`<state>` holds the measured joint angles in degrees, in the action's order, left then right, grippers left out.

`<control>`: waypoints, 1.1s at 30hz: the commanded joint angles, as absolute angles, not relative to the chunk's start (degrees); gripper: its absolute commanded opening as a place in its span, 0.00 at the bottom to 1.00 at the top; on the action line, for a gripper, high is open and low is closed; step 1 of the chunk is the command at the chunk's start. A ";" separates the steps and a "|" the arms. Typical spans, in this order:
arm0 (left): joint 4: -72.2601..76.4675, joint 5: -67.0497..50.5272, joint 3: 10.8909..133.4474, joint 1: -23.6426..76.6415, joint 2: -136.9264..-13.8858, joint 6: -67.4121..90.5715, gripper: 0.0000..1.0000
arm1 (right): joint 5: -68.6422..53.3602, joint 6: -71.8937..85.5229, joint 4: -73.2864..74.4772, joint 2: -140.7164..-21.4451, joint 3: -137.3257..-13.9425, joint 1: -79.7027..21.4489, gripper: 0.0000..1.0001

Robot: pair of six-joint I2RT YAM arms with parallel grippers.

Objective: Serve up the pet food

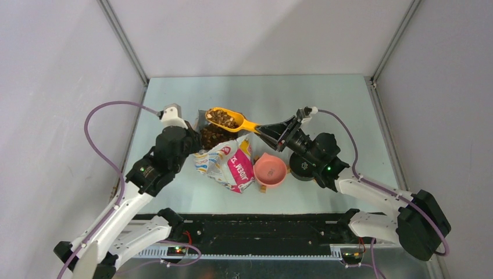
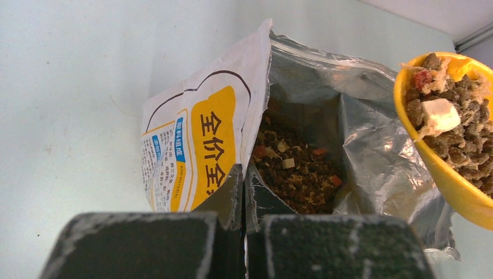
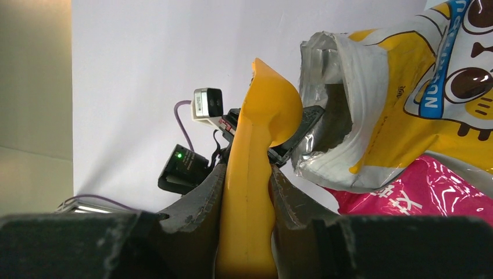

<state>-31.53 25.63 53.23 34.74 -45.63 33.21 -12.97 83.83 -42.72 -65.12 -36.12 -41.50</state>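
Two arms reach in over the pale tabletop (image 1: 325, 99) toward a glossy white, yellow and pink bag (image 1: 229, 165) that lies near its middle, its mouth open toward the far side; the left fingers (image 2: 139, 244) are pressed together on the left rim of that mouth, pinching the foil edge between them; the right fingers (image 3: 192, 209) clamp the handle of a yellow scoop (image 1: 232, 121) from both sides, the handle running straight out between them toward the left.

Much of the pet food (image 2: 296, 171), small brown pellets mixed with a few pale and reddish bits, lies inside the bag against its silver lining; the rest is heaped in the scoop's bowl, filling it to the brim; from the overhead view that bowl sits at the far edge of the bag's mouth, and the left wrist view shows it raised to the right of the opening, apart from the foil.

One pink bowl (image 1: 270, 170) stands upright on the tabletop just beside the bag's right side, on the near side of the scoop handle and under the right arm's reach.
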 commanded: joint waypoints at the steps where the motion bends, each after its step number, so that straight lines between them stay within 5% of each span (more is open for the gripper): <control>1: -27.35 23.34 53.61 35.16 -43.37 35.22 0.00 | -11.12 83.99 -48.10 -63.44 -35.24 -41.80 0.00; 17: -27.69 24.70 53.65 35.16 -42.26 36.15 0.00 | -6.48 88.47 -61.20 -67.60 -30.89 -43.87 0.00; 33: -27.28 24.87 53.13 35.16 -43.07 35.87 0.00 | -10.18 82.74 -46.90 -61.58 -34.02 -43.10 0.00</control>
